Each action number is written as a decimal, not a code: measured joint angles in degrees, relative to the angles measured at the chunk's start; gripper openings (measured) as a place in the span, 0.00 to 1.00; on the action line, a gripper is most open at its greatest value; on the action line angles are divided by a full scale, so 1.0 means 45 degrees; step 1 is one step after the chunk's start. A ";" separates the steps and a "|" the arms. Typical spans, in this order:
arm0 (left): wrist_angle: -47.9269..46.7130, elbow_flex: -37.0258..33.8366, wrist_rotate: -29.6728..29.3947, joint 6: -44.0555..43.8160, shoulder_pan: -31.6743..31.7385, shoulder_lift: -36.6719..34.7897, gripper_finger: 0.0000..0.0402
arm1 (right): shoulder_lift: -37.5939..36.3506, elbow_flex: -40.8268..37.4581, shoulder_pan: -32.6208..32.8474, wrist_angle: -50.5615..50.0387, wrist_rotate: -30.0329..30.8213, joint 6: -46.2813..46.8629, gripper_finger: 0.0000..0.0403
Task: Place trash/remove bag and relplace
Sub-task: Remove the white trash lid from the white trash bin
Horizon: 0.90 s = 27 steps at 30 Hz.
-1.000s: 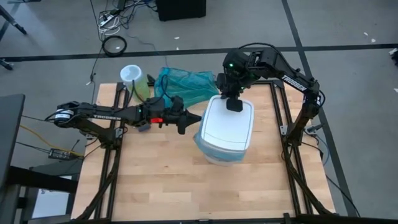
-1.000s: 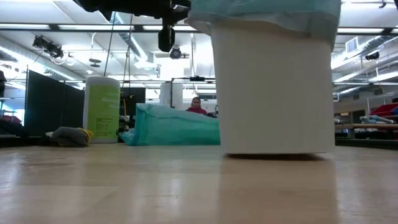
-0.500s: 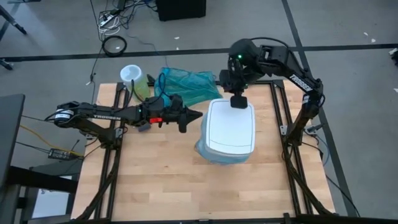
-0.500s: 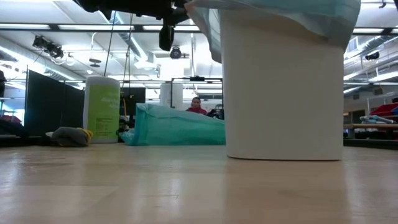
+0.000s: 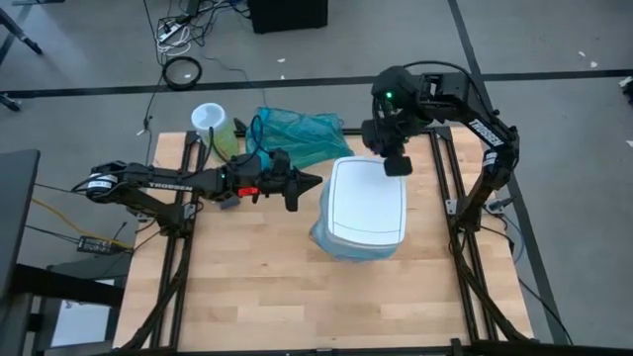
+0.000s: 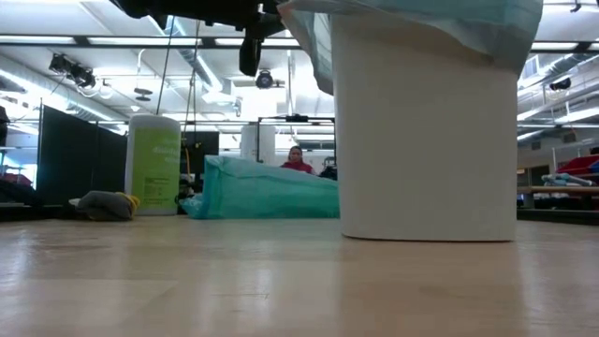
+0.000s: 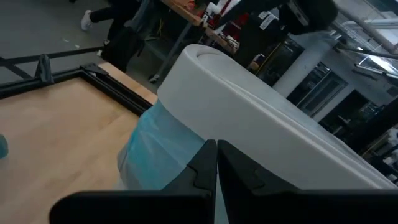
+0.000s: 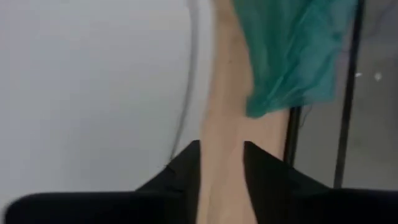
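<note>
A white bin with a closed lid (image 5: 366, 201) stands right of the table's middle. The light blue bag (image 5: 326, 237) lines it and hangs out under the lid (image 6: 505, 33) (image 7: 155, 143). My left gripper (image 5: 316, 182) (image 7: 216, 163) is shut and points level at the bin's left far corner. Above the bin's far right corner, my right gripper (image 5: 398, 165) (image 8: 221, 146) is open; only bare table shows between its fingers. The trash is out of view. My left gripper's shut fingertips (image 7: 208, 155) stand right by the bin's left side, in front of the bag's overhang. I cannot tell whether they touch it.
A darker teal-green plastic bag (image 5: 297, 133) (image 6: 267, 192) (image 8: 298, 56) lies at the far edge behind the bin. A white and green canister (image 5: 213, 129) (image 6: 154, 164) stands at the far left, with a dark bundle (image 6: 108, 204) beside it. The near half of the table (image 5: 257, 287) is bare wood.
My right gripper has gone from the lid's far edge almost straight up. The bin has slid a little toward the right edge and turned squarer to the table. My left gripper has rolled in place.
</note>
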 joint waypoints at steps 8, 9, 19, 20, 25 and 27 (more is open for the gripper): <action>-0.0010 0.0000 -0.0021 0.0294 0.0010 -0.0001 0.06 | 0.0019 -0.0351 -0.0197 0.0515 0.0170 0.0861 0.53; -0.0011 0.0000 -0.0025 0.0294 0.0010 -0.0005 0.06 | 0.0019 -0.0377 -0.0140 0.0546 0.0024 0.0905 0.54; -0.0015 0.0000 -0.0129 0.0289 0.0034 -0.0005 0.06 | -0.0002 -0.1612 0.0024 0.0647 0.0149 0.0848 0.52; -0.0006 0.0000 -0.0162 0.0289 0.0038 -0.0005 0.06 | -0.0015 -0.1797 0.0028 0.0693 0.0227 0.0831 0.52; -0.0004 0.0000 -0.0245 0.0284 0.0083 -0.0005 0.06 | -0.0083 -0.2663 -0.0168 0.0799 -0.0097 0.0782 0.51; -0.0020 0.0000 -0.0254 0.0284 0.0083 -0.0005 0.06 | -0.0095 -0.3037 -0.0219 0.0959 -0.0421 0.0840 0.51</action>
